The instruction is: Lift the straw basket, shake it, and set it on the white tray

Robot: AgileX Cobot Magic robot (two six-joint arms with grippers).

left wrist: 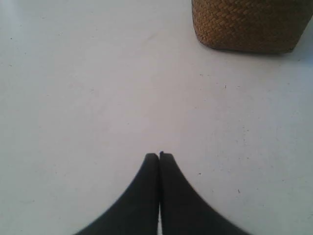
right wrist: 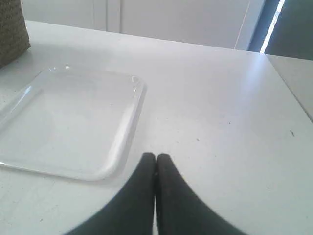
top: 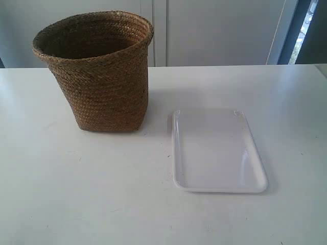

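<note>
The straw basket (top: 102,76) stands upright on the white table, brown and woven, with a wide flared rim and a dark inside. Beside it lies the white tray (top: 217,153), flat, glossy and with nothing on it. No arm shows in the exterior view. In the left wrist view my left gripper (left wrist: 159,155) is shut with nothing in it, over bare table, well apart from the basket's base (left wrist: 249,24). My right gripper (right wrist: 156,156) is shut too and holds nothing. It hovers just off a corner of the tray (right wrist: 73,122); an edge of the basket (right wrist: 11,29) shows beyond.
The white table (top: 76,194) runs to a far edge against a pale wall with cabinet doors (top: 214,30). A dark gap (top: 311,30) stands beside them. In the right wrist view the table's side edge (right wrist: 288,93) is near.
</note>
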